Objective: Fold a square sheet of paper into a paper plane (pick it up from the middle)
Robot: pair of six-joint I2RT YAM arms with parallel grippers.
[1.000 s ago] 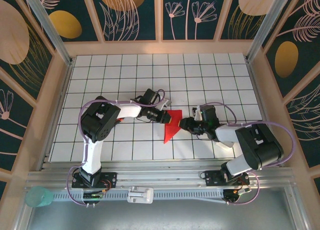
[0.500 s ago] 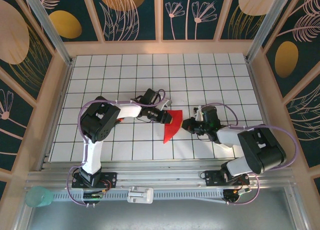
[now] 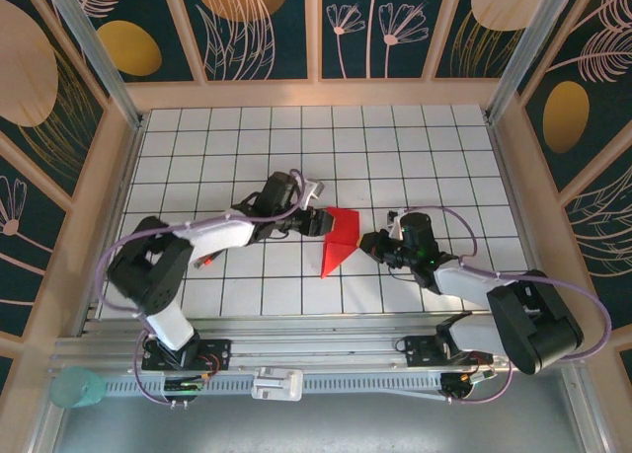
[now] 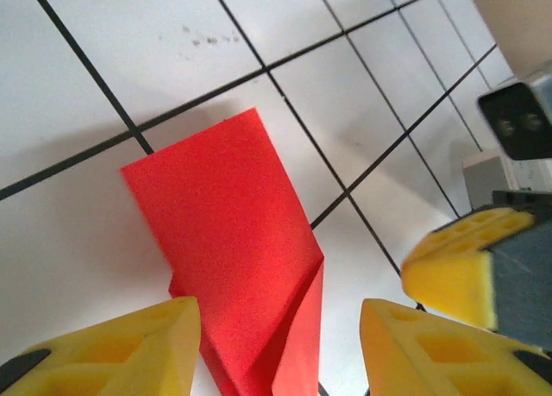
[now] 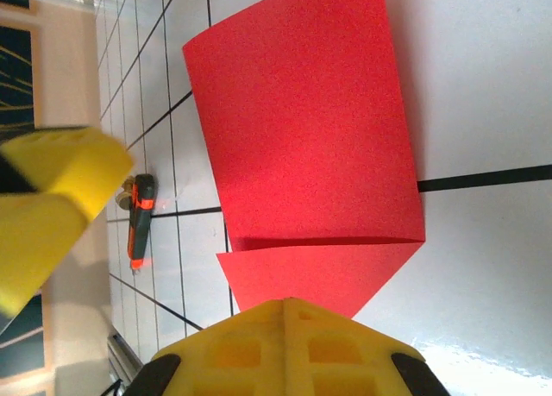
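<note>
The red paper [image 3: 340, 238] lies on the white grid table as a creased shape, broad at the far end and tapering to a point toward the near edge. My left gripper [image 3: 314, 222] is at its left edge, open; in the left wrist view the paper [image 4: 233, 241] runs between the two yellow fingers [image 4: 138, 348] of the left gripper [image 4: 278, 317]. My right gripper [image 3: 368, 244] sits at the paper's right edge, shut. In the right wrist view its joined tips [image 5: 285, 305] meet the folded flap of the paper [image 5: 302, 146], which passes just under them.
The white grid table [image 3: 415, 147] is walled by a wooden frame [image 3: 316, 93] on three sides. A small orange-and-dark hand tool lies beyond the paper. The right gripper's finger [image 4: 457, 271] stands close to the left gripper's right finger.
The left arm has risen and stretched out, its elbow swinging left, and its gripper has backed off the paper's top-left. More of the paper's broad end shows. The right arm has also risen.
</note>
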